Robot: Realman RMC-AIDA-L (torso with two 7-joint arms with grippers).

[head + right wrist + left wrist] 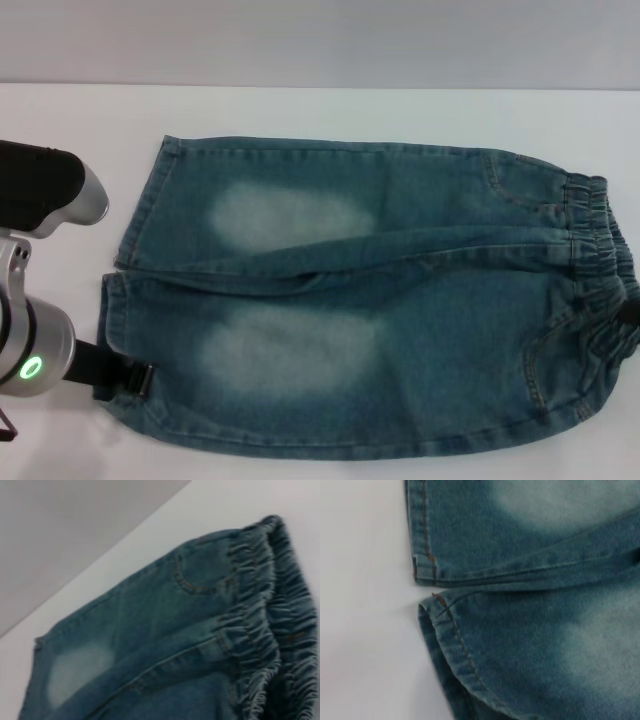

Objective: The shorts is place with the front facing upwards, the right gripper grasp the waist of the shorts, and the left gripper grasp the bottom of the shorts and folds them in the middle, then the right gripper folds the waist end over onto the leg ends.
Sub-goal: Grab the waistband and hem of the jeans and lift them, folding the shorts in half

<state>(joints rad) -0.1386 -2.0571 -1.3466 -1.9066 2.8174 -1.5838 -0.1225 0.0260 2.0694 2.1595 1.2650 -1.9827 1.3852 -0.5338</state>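
Shorts [380, 300] flat, long axis sideways; left end effector [135, 380] at leg ends [125, 290], grip state unclear; right end effector unseen.

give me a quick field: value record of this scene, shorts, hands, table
shorts: blue denim, spread flat, front up, not yet folded
waistband: gathered elastic, on the robot's right
leg ends: two stitched hems, on the robot's left
left hand: at the hem of the nearer leg, touching the cloth; grip unclear
right hand: barely in view; a dark bit at the waistband's edge may be it
table: white
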